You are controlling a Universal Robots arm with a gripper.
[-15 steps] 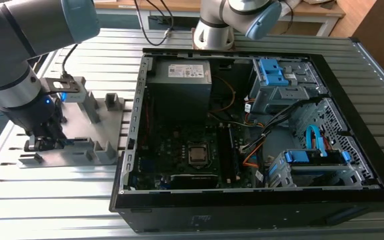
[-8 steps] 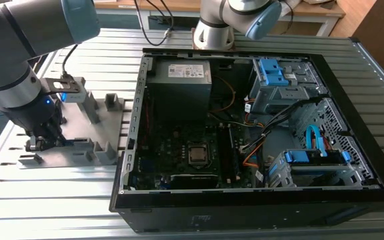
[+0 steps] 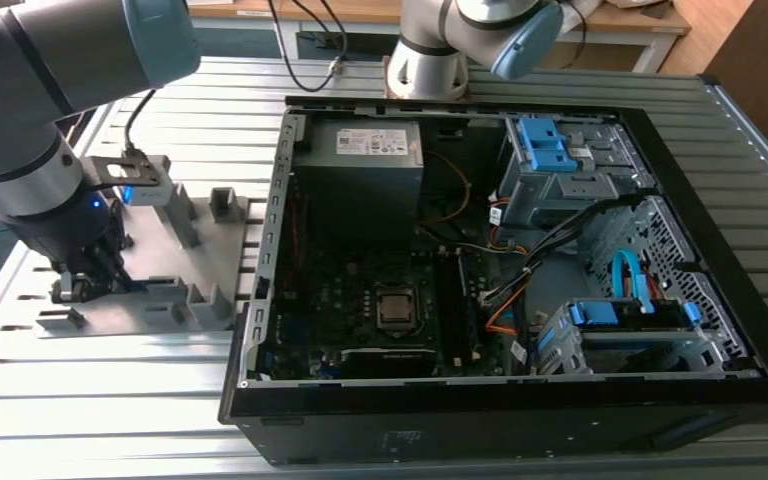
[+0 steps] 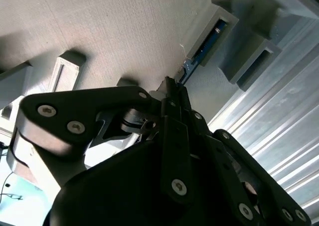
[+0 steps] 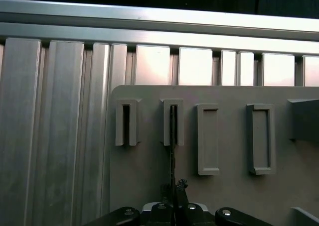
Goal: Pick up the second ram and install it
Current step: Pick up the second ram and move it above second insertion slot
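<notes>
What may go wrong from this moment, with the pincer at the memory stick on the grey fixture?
1. The pincer is closed on the thin second ram, whose far end sits in a slot of the fixture plate. A tilted lift may jam or bend the stick.
2. The grip lies on a narrow edge, so the stick may slip or turn on the way to the computer case.

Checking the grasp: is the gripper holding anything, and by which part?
The gripper appears shut on the second ram, pinching its end nearest the wrist; the far end sits in a slot of the grey fixture plate.
</notes>
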